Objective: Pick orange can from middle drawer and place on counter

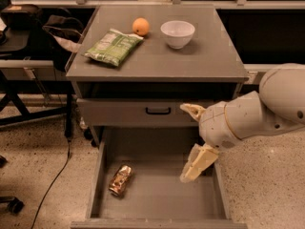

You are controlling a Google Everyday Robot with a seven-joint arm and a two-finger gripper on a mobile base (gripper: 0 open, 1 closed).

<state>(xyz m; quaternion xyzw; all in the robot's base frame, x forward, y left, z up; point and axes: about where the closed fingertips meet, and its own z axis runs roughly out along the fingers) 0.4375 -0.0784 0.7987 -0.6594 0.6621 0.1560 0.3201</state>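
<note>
1. Orange can (120, 180) (the small, dented, shiny golden-orange metal drink can) lies on its side on the floor of the open, wide grey middle drawer (162, 194), close to the left wall.
2. The cream two-finger claw (195, 137) hangs over the drawer's right side, well apart from the can, its fingers spread wide and holding nothing.
3. The step in hand looks like the reach: carry the claw left and down, keeping clear of the closed grey drawer front with the black handle (158, 110) and of the drawer's low side walls.
4. Turn the fingers to straddle the can across its body, not end to end (a dented can may roll or slip).
5. Come from above, since the left wall leaves little room, and close only once both fingers flank the can.
6. For placing, the flat matte grey desk (190, 63) has bare space at its front right, away from the green snack bag (113, 46), round orange fruit (140, 26) and white bowl (177, 33).
</note>
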